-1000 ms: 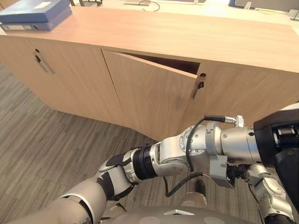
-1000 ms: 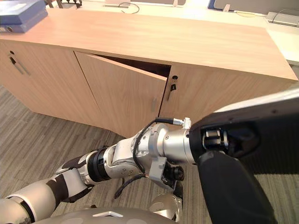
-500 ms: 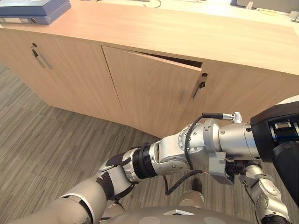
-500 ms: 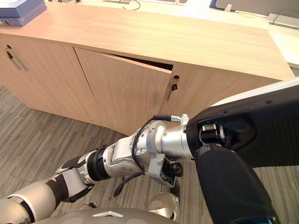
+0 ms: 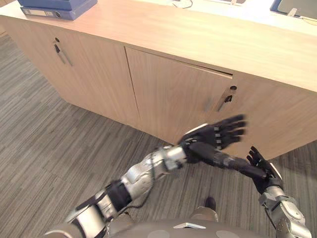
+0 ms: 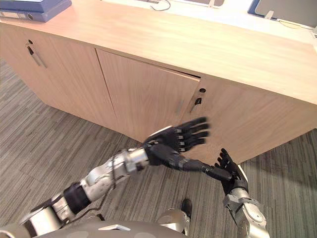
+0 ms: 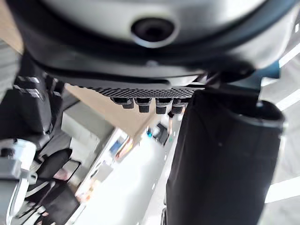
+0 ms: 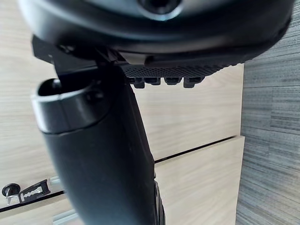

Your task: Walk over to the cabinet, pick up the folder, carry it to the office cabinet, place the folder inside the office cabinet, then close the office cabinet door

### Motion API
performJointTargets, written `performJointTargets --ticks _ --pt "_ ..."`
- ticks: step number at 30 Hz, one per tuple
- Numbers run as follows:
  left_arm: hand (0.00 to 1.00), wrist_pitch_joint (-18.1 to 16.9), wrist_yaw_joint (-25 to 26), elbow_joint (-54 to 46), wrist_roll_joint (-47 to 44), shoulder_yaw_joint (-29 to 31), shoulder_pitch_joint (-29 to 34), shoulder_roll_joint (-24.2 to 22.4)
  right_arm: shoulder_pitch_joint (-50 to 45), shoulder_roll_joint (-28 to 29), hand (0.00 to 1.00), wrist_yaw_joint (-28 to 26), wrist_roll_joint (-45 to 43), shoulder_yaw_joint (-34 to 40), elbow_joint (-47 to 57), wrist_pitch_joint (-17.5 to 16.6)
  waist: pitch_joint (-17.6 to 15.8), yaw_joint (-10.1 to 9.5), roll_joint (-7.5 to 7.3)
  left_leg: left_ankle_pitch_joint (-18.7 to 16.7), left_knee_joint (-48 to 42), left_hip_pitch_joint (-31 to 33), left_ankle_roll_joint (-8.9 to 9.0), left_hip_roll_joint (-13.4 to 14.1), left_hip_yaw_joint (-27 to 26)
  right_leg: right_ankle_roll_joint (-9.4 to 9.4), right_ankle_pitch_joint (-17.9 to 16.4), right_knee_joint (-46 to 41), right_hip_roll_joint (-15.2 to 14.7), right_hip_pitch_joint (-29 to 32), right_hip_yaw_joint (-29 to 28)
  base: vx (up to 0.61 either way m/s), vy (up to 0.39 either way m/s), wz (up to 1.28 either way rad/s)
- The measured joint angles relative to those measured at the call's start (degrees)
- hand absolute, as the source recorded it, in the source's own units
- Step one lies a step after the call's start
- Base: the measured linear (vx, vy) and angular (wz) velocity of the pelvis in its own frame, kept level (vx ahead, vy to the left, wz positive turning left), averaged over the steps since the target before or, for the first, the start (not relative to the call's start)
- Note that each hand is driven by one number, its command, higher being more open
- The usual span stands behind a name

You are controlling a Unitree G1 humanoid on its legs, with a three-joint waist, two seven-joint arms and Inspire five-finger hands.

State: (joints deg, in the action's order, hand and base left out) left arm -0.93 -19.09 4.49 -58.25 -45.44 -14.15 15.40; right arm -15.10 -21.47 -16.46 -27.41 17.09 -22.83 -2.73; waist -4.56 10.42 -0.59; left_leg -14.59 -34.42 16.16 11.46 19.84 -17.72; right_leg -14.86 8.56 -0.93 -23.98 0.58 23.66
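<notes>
Left hand (image 5: 214,139): fingers (image 5: 232,130) straight, spread, holding nothing; at centre-right of frame, in front of cabinet door (image 5: 173,94). Right hand (image 5: 262,167) at lower right, fingers also spread, empty. Door almost flush, thin dark gap along top edge at its right end. Key (image 5: 227,97) in lock just right of door. Blue folder (image 5: 59,6) lies on cabinet top (image 5: 198,34), upper left corner, well apart from both hands.

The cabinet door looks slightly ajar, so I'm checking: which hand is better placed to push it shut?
Probably left: the left hand is open and raised before the cabinet door near its free edge; the right hand sits lower, off to the right.
</notes>
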Motion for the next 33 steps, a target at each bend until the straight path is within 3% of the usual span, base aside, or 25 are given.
performJointTargets --ticks 9,15,21,24,26,28,30,33 --pt "1.00 2.7 -2.1 2.5 0.3 5.1 16.9 4.9 -2.7 4.3 1.00 -1.8 0.2 0.4 -0.1 -0.1 0.3 -1.11 -1.00 0.8 2.7 -1.7 0.83 0.3 -0.3 0.01 -1.3 0.0 0.9 -1.0 1.2 0.06 -0.031 0.02" --pt "1.00 1.8 -4.3 10.3 7.5 15.3 25.7 4.1 -4.7 8.0 1.00 -1.9 0.2 0.4 -0.2 -0.3 3.8 -2.44 -2.32 1.2 4.9 -3.1 1.36 0.8 -0.8 0.09 -1.9 0.0 1.6 -1.1 1.4 0.04 -0.024 -0.04" --pt "1.00 -0.6 -2.0 37.0 31.2 31.1 27.8 0.3 -4.6 10.7 1.00 -2.6 0.4 -0.3 -1.6 -0.3 4.7 -3.21 -2.55 2.2 6.6 -4.8 1.90 0.9 -1.0 0.09 -2.2 0.8 2.1 -1.8 1.3 -0.02 -0.019 -0.02" --pt "1.00 -4.8 3.9 49.4 41.7 47.8 25.2 -4.2 -4.4 10.7 1.00 -3.0 2.5 -1.8 -1.7 -0.1 5.0 -4.03 -2.91 4.4 9.2 -5.5 2.38 0.9 -1.2 0.13 -2.2 2.2 2.9 -1.7 1.1 -0.04 -0.064 -0.04" --pt "1.00 -6.2 7.1 52.3 45.1 52.5 25.3 -4.9 -4.1 10.7 1.00 -3.3 2.5 -2.2 -1.7 -0.1 5.0 -4.08 -2.79 5.5 11.2 -6.9 2.73 1.3 -1.9 0.15 -2.2 2.2 3.7 -1.5 0.3 -0.02 -0.081 -0.19" --pt "1.00 -6.6 9.0 52.9 47.5 53.4 26.3 -4.7 -3.6 10.6 1.00 -3.3 2.5 -2.0 -1.7 -0.1 5.0 -4.24 -2.45 5.8 11.9 -7.6 2.91 1.8 -2.2 0.19 -2.2 2.2 4.3 -0.8 -0.6 -0.02 -0.067 -0.30" --pt "1.00 -6.5 9.4 52.9 47.7 53.7 27.4 -4.9 -2.8 9.6 1.00 -3.3 2.5 -2.0 -1.7 -0.1 4.9 -5.09 -1.40 5.0 12.9 -7.6 3.34 1.7 2.2 0.67 -1.7 2.1 5.3 1.2 -2.7 -0.03 -0.060 -0.42" --pt "1.00 -6.7 10.1 52.4 47.2 54.1 27.7 -5.0 -2.1 9.1 1.00 -3.3 2.5 -2.3 -2.0 0.0 3.3 -5.56 -1.50 4.1 12.8 -7.4 3.28 0.6 8.7 0.64 -1.4 2.0 5.5 1.7 -3.6 -0.06 -0.067 -0.19"
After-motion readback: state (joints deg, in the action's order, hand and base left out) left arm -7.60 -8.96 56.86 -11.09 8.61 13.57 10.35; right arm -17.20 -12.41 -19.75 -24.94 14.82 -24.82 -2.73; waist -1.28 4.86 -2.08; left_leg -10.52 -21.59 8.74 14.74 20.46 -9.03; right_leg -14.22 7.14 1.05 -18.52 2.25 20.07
